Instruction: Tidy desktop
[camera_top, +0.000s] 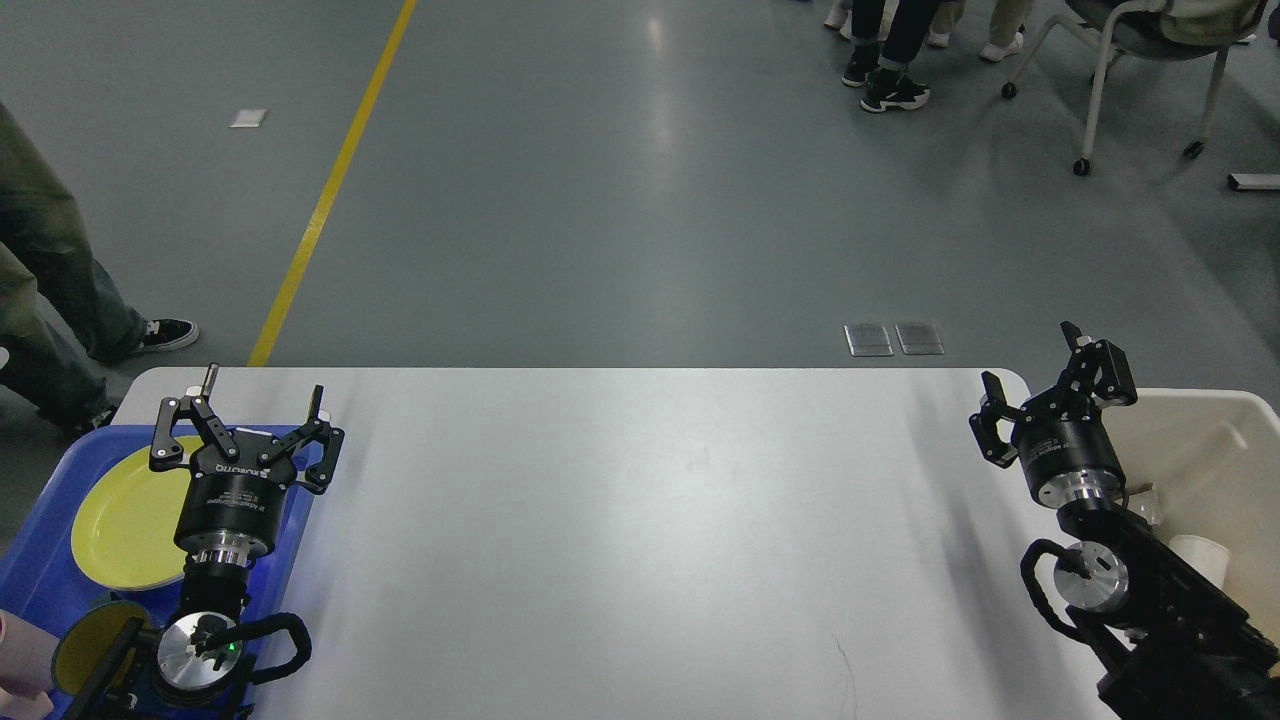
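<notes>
Two grippers frame a bare white counter (640, 540), suggesting the tidying is essentially done. At nine o'clock, the left gripper (245, 420) hovers, jaws wide and empty, over a blue tray (45, 580) holding a yellow plate (125, 520). At three o'clock, the right gripper (1040, 385), jaws spread and empty, sits beside a beige bin (1200, 450). Open counter lies between.

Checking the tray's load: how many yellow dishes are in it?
2: a yellow plate in the blue tray beside the left gripper, and a yellow bowl nearer me. The arm may hide others.
</notes>
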